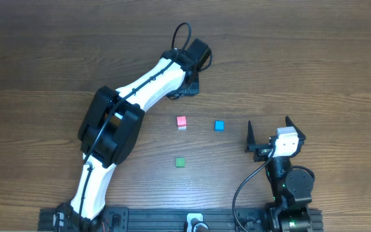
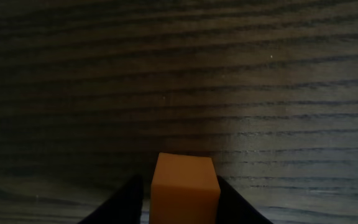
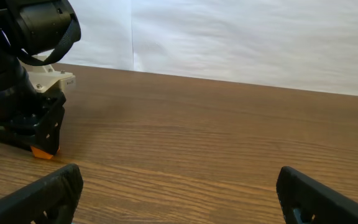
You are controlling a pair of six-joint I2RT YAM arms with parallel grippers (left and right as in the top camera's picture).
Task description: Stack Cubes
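An orange cube (image 2: pixel 185 186) rests on the wooden table at the far middle, and my left gripper (image 1: pixel 181 92) is closing on it, one finger at each side. The right wrist view shows that cube (image 3: pixel 42 152) touching the table under the left gripper (image 3: pixel 39 134). A pink cube (image 1: pixel 181 122), a blue cube (image 1: pixel 219 125) and a green cube (image 1: pixel 180 162) sit apart near the table's middle. My right gripper (image 1: pixel 268 136) stands open at the right, right of the blue cube, with nothing between its fingers (image 3: pixel 48 190).
The wooden table (image 1: pixel 314 64) is bare at the far right and far left. The left arm's white links (image 1: pixel 108 129) stretch diagonally over the table's left half. A white wall (image 3: pixel 260 37) stands behind the table's far edge.
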